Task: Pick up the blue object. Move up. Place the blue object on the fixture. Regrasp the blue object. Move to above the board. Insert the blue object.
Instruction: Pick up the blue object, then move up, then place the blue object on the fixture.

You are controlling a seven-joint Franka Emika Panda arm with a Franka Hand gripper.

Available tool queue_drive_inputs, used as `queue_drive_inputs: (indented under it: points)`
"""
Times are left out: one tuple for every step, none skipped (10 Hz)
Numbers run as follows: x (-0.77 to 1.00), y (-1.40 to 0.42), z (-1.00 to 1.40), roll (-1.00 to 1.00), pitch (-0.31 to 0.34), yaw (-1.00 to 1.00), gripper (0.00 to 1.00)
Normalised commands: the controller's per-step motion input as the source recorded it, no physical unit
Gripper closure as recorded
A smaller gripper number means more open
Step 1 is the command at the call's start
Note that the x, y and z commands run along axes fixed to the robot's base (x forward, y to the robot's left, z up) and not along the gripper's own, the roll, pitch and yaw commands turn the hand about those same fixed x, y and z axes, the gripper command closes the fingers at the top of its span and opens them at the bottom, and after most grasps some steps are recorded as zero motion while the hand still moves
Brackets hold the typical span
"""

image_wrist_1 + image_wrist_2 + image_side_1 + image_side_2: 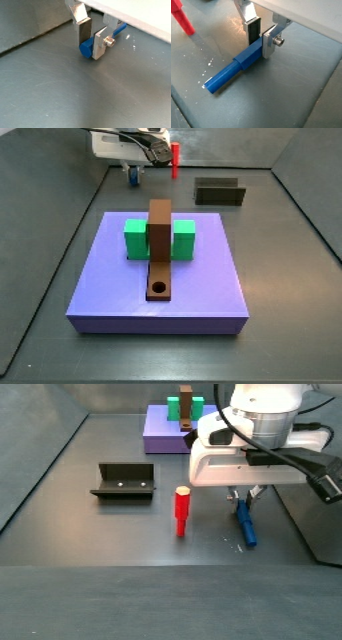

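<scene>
The blue object (228, 75) lies flat on the grey floor, a slim peg with a squarer end. My gripper (260, 46) reaches down over that squarer end and is shut on it, the blue piece (86, 49) filling the gap between the silver fingers. In a side view the blue object (247, 524) still rests on the floor under the gripper (241, 496). The dark fixture (124, 482) stands apart from it, beyond the red peg. The lavender board (201, 288) with its green blocks and brown bar sits well away from the gripper (134, 166).
A red peg (182, 509) stands upright between the gripper and the fixture, close beside the blue object; it also shows as a red peg (181, 20) in a wrist view. Grey walls close the workspace on all sides.
</scene>
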Motion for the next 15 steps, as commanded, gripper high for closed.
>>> queue_drive_inputs:
  points:
    - [0.0, 0.0, 0.0, 0.0, 0.0, 0.0, 1.0]
    - [0.0, 0.0, 0.0, 0.0, 0.0, 0.0, 1.0]
    - [0.0, 0.0, 0.83, 0.0, 0.0, 0.0, 1.0]
    - [-0.09, 0.03, 0.79, 0.0, 0.036, -0.04, 1.0]
    - [-0.1, 0.02, 0.54, 0.02, 0.064, -0.04, 1.0]
    - [-0.06, 0.02, 0.36, 0.05, 0.057, -0.03, 1.0]
    - [0.0, -0.06, -0.02, 0.0, 0.0, 0.0, 1.0]
    - [0.0, 0.0, 0.0, 0.01, 0.0, 0.0, 1.0]
    - [0.0, 0.0, -0.02, 0.0, 0.0, -0.04, 1.0]
    - [0.08, -0.13, 0.0, -0.51, -0.16, -0.11, 1.0]
    - [0.36, -0.3, 0.12, -0.72, -0.151, 0.0, 1.0]
    - [0.43, -0.98, 0.0, -0.05, -0.037, 0.0, 1.0]
    - [0.36, -0.77, 0.12, -0.36, -0.04, -0.02, 1.0]
    - [0.34, -0.38, 0.35, -0.84, -0.051, -0.06, 1.0]
    - [0.29, -0.15, 0.34, -1.0, -0.16, -0.05, 1.0]
